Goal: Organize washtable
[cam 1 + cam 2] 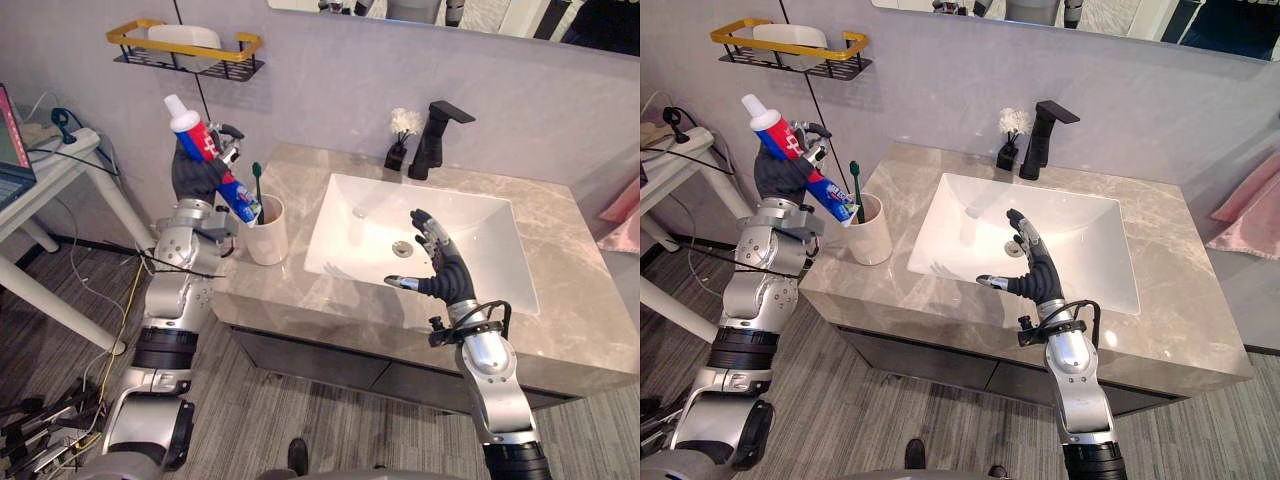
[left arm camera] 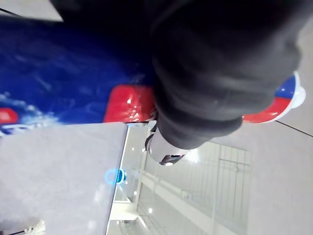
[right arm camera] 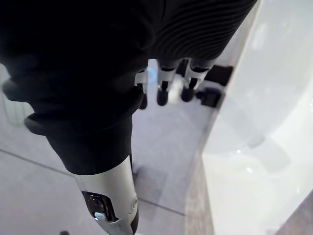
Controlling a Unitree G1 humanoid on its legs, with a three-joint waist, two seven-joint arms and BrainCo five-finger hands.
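My left hand (image 1: 195, 170) is shut on a red, white and blue toothpaste tube (image 1: 210, 158), held tilted with its white cap up and its lower end over the white cup (image 1: 267, 232). The tube's blue and red side (image 2: 73, 93) fills much of the left wrist view. A green toothbrush (image 1: 257, 190) stands in the cup on the marble counter's (image 1: 300, 310) left end. My right hand (image 1: 440, 265) hovers open over the front of the white basin (image 1: 420, 250), holding nothing; its fingers (image 3: 164, 90) are straight.
A black faucet (image 1: 437, 135) and a small black holder with white flowers (image 1: 400, 140) stand behind the basin. A yellow-rimmed wall shelf (image 1: 185, 48) holds a white dish. A white side table (image 1: 50, 175) stands left; a pink towel (image 1: 622, 215) hangs right.
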